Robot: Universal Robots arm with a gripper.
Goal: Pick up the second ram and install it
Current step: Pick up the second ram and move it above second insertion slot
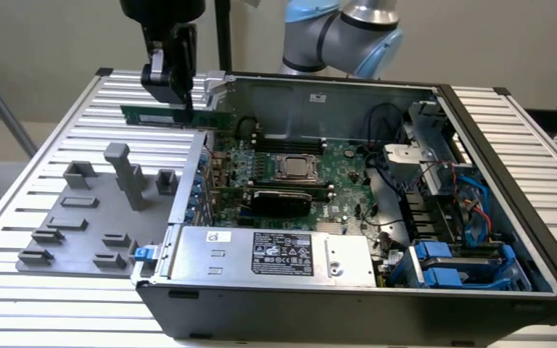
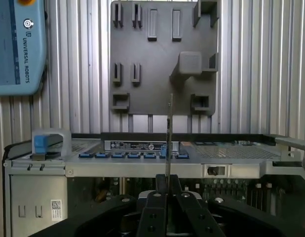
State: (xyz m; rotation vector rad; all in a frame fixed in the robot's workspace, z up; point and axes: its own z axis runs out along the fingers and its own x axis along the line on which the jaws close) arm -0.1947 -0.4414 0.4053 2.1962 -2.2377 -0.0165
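Note:
The second ram (image 1: 172, 115) is a long, narrow green board held level in the air above the case's rear left corner in the exterior view. My gripper (image 1: 174, 93) grips it from above, shut on its upper edge. In the wrist view the ram (image 2: 168, 143) shows edge-on as a thin vertical line rising from between my black fingers (image 2: 155, 207), with the case wall and the grey fixture plate behind it. The motherboard (image 1: 289, 170) lies inside the open computer case (image 1: 356, 290), lower and toward the exterior view's right of the stick.
A grey fixture plate (image 1: 75, 225) with upright blocks lies on the slatted table at the exterior view's left. A power supply (image 1: 269, 254) fills the case's front. Cables and blue drive brackets (image 1: 463, 264) crowd its right side. A teach pendant (image 2: 19, 47) rests on the table.

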